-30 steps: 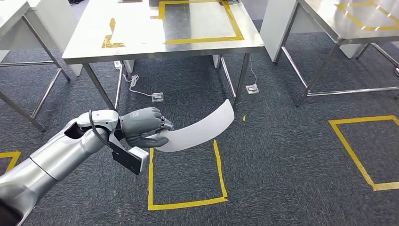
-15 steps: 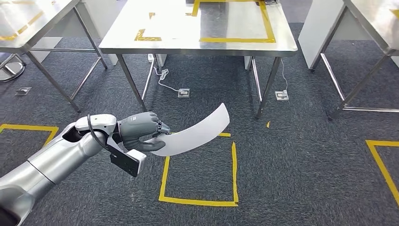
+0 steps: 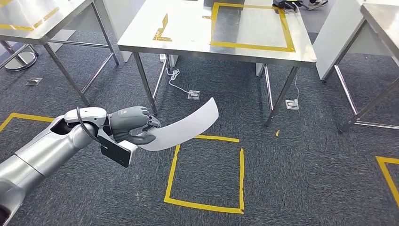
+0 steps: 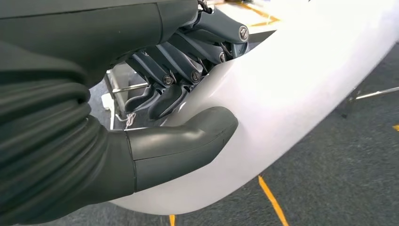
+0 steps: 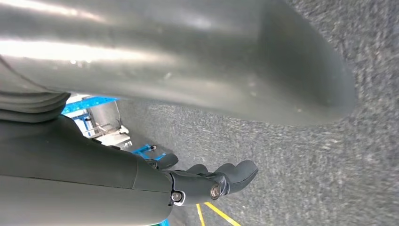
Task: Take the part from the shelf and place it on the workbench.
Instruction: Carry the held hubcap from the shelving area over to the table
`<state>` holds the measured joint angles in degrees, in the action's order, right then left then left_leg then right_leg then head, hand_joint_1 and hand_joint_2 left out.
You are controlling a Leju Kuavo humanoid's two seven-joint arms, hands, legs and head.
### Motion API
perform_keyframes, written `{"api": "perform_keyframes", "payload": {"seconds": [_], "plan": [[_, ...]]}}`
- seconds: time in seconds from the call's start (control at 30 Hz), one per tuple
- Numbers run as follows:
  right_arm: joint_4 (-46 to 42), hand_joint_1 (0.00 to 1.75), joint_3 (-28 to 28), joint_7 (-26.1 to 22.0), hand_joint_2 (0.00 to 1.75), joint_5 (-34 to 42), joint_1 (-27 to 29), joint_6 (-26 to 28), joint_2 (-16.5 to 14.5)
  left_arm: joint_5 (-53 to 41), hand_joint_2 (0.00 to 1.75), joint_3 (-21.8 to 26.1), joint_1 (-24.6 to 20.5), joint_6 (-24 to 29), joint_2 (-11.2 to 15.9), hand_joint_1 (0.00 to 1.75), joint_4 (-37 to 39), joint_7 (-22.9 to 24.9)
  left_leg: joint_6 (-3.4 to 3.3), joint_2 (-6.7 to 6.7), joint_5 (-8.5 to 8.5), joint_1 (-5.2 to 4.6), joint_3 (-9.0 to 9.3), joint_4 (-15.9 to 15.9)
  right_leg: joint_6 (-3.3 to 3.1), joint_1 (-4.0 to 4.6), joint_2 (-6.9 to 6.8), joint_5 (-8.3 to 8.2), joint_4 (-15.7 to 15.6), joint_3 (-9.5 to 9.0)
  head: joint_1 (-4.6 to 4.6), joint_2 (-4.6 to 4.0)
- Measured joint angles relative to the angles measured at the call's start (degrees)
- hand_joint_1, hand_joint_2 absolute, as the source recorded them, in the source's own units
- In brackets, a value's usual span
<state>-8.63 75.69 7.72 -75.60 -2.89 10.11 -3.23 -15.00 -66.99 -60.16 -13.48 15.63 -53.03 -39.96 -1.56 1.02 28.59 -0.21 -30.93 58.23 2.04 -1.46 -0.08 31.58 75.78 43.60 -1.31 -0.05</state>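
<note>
White curved part (image 3: 181, 128) pinched between left hand (image 3: 132, 125) fingers (image 4: 162, 77).

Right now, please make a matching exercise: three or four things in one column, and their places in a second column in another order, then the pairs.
Things:
1. white curved part
2. yellow tape square
3. steel workbench
4. left robot hand

Places:
A. ahead, beyond the floor square
B. pinched at one end, over the carpet
C. stuck on the carpet
D. at the end of the silver arm

Pairs: 1-B, 2-C, 3-A, 4-D
</note>
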Motion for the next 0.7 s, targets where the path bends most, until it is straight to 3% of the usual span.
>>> {"api": "perform_keyframes", "payload": {"seconds": [0.03,0.1,0.17,0.23,0.3,0.37,0.4,0.47,0.5,0.53,0.57,0.6,0.67,0.7], "plan": [[0.01,0.0,0.0,0.0,0.0,0.0,0.02,0.03,-0.01,-0.05,1.75,-0.02,0.02,0.03,0.01,1.75,0.09,0.02,0.21,0.19,0.51,0.02,0.7,0.01,0.02,-0.09,0.02,-1.5,-1.82,0.02,0.03,0.0],[0.06,0.0,0.0,-0.01,0.0,0.0,0.1,0.14,-0.03,-0.24,1.75,-0.05,-0.11,0.11,-0.01,1.75,0.32,0.02,0.7,0.45,1.91,0.03,2.08,0.1,0.24,-0.44,0.03,-6.48,-9.54,-1.84,0.12,0.0],[0.16,0.0,0.0,-0.4,0.0,0.01,0.17,0.25,-0.11,-0.55,1.75,-0.15,-0.27,0.2,-0.2,1.75,0.68,0.04,1.38,0.75,3.28,0.0,2.81,0.15,-0.1,-0.36,0.01,-8.94,-14.92,-3.4,0.17,0.0],[0.24,0.0,0.0,-0.55,0.0,0.01,0.17,0.31,-0.21,-0.73,1.75,-0.2,-0.47,0.24,-0.47,1.75,1.06,0.03,2.26,1.04,3.78,0.14,3.55,0.37,-1.29,0.04,-0.05,-7.96,-15.8,-4.2,0.19,0.0],[0.24,0.0,0.0,-0.05,0.0,-0.02,0.08,0.35,-0.18,-0.78,1.75,-0.1,-0.77,0.26,-0.68,1.75,1.32,0.0,3.0,0.81,2.56,0.39,2.86,3.17,-2.43,0.1,-0.07,-6.95,-16.02,-5.9,0.24,0.01],[0.24,0.0,0.0,0.15,0.0,-0.08,0.02,0.36,-0.04,-0.77,1.75,-0.07,-0.93,0.27,-0.94,1.75,1.62,-0.02,3.42,0.09,0.68,0.49,-1.45,10.19,-3.15,0.14,-0.1,-5.37,-16.29,-8.35,0.18,0.01],[0.24,0.0,0.0,0.09,0.0,-0.09,0.05,0.36,0.01,-0.78,1.75,-0.1,-0.86,0.32,-1.05,1.75,1.81,-0.01,3.51,-0.25,0.95,0.49,-4.41,14.04,-3.36,0.19,-0.11,-4.39,-16.45,-9.68,0.13,0.0],[0.24,0.0,0.0,0.0,0.0,-0.09,0.11,0.36,0.03,-0.87,1.75,-0.25,-0.66,0.48,-1.14,1.75,2.25,0.02,3.4,-0.46,5.34,0.45,-9.87,18.22,-3.56,0.31,0.07,-2.27,-16.8,-12.51,0.1,0.0],[0.25,0.0,0.0,0.01,0.0,-0.09,0.19,0.35,0.02,-0.93,1.75,-0.32,-0.6,0.57,-1.15,1.75,2.43,0.05,3.19,-0.47,7.94,0.36,-11.81,18.13,-3.6,0.33,0.2,-1.15,-16.94,-14.04,0.1,0.0],[0.25,0.0,0.0,0.03,0.0,-0.09,0.27,0.36,0.0,-0.97,1.75,-0.36,-0.59,0.64,-1.16,1.75,2.6,0.04,2.88,-0.48,9.32,0.2,-13.12,16.63,-3.57,0.33,0.35,0.0,-17.09,-15.65,0.1,0.0],[0.26,0.0,0.0,0.04,0.0,-0.09,0.33,0.37,-0.02,-0.98,1.75,-0.38,-0.6,0.68,-1.16,1.75,2.73,0.03,2.46,-0.49,8.12,-0.11,-13.88,13.8,-3.48,0.31,0.44,1.18,-17.28,-17.29,0.1,0.0],[0.3,0.0,0.0,0.04,0.0,-0.09,0.42,0.43,-0.08,-0.99,1.75,-0.4,-0.6,0.73,-1.16,1.75,2.89,0.02,1.92,-0.53,3.67,-0.51,-14.19,9.87,-3.39,0.26,0.51,2.35,-17.59,-18.7,0.09,0.0],[0.5,0.0,0.0,-0.17,0.0,-0.1,0.42,0.67,-0.38,-1.02,1.75,-0.51,-0.6,0.9,-1.13,1.75,3.29,0.03,0.93,-0.42,-8.19,-1.48,-14.16,1.85,-3.01,0.35,0.72,4.62,-18.35,-21.23,0.08,0.0],[0.6,0.0,0.01,-0.22,0.0,-0.08,0.4,0.91,-0.52,-1.06,1.75,-0.56,-0.56,1.01,-1.14,1.75,3.44,0.03,0.6,-0.25,-12.04,-1.72,-13.83,-0.38,-2.83,0.44,0.83,5.42,-19.04,-22.51,0.07,0.0]]}}
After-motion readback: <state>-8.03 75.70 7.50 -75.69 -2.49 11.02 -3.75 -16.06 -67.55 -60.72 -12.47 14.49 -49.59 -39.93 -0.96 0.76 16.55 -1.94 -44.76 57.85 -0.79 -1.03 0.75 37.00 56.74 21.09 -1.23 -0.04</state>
